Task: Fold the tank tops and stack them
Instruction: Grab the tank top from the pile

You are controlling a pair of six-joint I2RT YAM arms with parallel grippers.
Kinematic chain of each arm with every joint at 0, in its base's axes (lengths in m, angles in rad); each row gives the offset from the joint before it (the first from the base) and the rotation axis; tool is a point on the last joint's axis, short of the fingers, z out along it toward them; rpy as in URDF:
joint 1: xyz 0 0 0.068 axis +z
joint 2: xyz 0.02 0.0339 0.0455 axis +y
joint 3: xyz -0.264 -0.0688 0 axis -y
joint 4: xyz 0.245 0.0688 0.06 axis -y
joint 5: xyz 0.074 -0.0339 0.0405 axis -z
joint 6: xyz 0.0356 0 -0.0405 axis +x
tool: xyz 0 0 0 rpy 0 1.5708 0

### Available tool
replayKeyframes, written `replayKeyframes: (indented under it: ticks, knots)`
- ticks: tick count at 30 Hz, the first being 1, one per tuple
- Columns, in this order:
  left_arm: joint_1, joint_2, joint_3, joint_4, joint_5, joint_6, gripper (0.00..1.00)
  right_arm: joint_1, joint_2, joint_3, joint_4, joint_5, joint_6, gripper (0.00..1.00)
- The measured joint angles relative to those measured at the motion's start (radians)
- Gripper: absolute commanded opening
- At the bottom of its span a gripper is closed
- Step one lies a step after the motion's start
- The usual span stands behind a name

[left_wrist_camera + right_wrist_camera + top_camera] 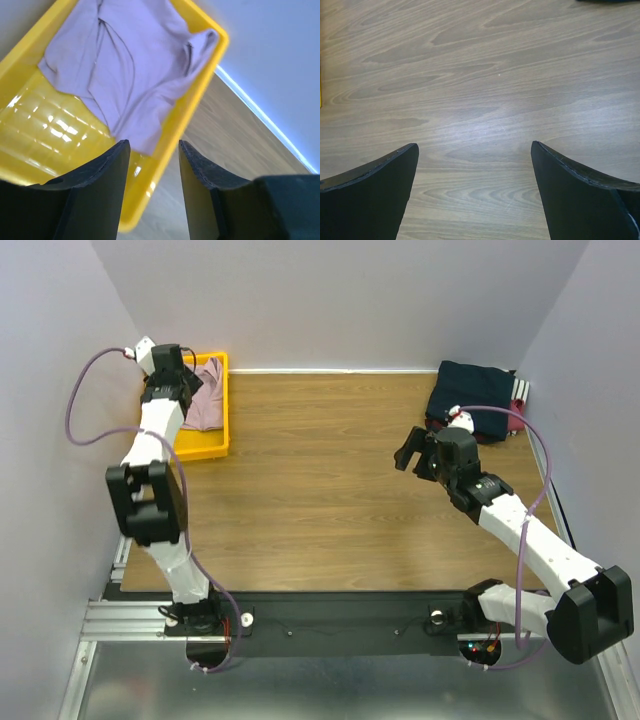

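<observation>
A dusty pink tank top lies crumpled in the yellow tray at the table's far left; the top view shows this tank top there too. My left gripper hovers over the tray's right rim, open, with nothing between its fingers. In the top view the left gripper sits above the tray. A folded dark navy tank top rests at the far right, with a maroon edge beside it. My right gripper stands wide open over bare wood, and in the top view this gripper is just in front of the navy pile.
The wooden table is walled in at the back and on both sides. The tray hugs the left wall. A purple cable loops off the left arm, and another cable arcs past the navy pile.
</observation>
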Motion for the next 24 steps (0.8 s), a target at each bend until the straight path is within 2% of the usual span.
replayKeyframes:
  ticks: [5, 11, 21, 23, 24]
  knots:
    - [0.019, 0.332, 0.287, -0.047, -0.044, -0.013, 0.56, 0.0, 0.0, 0.0, 0.001, -0.037, 0.0, 1.0]
    - [0.019, 0.582, 0.537, -0.159, -0.063, -0.016, 0.56, 0.0, 0.0, 0.0, 0.002, -0.068, 0.001, 1.0]
    - [0.024, 0.68, 0.58, -0.21, -0.045, -0.027, 0.53, 0.0, 0.0, 0.0, 0.002, -0.093, 0.002, 1.0]
    - [0.024, 0.689, 0.579, -0.21, -0.042, -0.034, 0.5, 0.0, 0.0, 0.0, 0.002, -0.096, 0.002, 1.0]
    - [0.024, 0.692, 0.579, -0.21, -0.039, -0.038, 0.44, 0.0, 0.0, 0.0, 0.002, -0.097, 0.002, 1.0]
